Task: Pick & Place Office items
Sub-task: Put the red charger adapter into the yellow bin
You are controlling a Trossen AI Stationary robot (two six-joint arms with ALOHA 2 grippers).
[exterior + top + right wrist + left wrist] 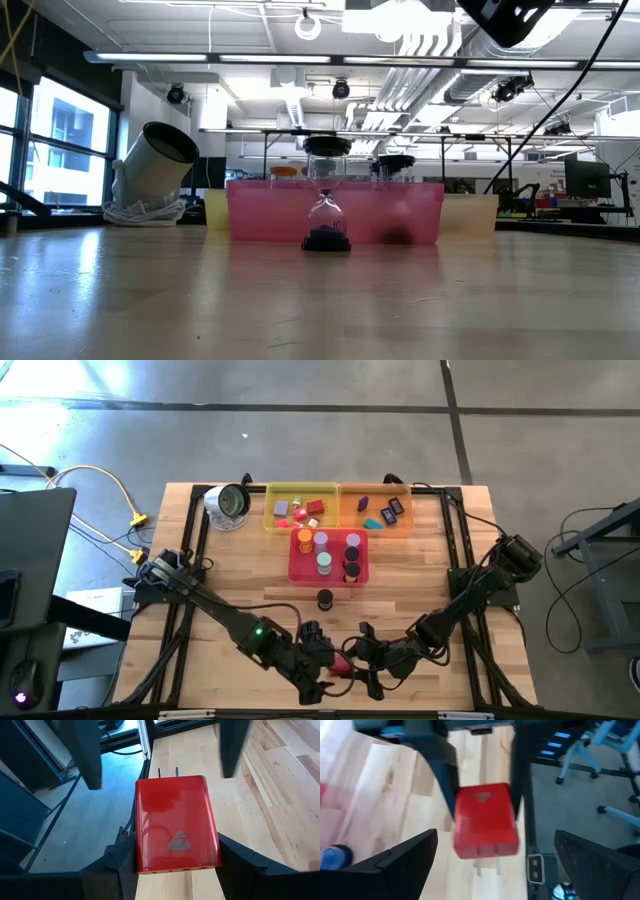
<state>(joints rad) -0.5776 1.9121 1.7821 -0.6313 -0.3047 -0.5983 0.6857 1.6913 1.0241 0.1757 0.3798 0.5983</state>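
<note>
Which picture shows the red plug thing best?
The right wrist view: the red charger block fills it, sharp, prongs and logo showing, held in the right gripper. The left wrist view shows it blurred. The high view shows a small red patch. The low view does not show it.

One camera looks straight down on the table [240, 650]; another sits at tabletop level; both wrist cameras closely share the red charger [176, 822].
</note>
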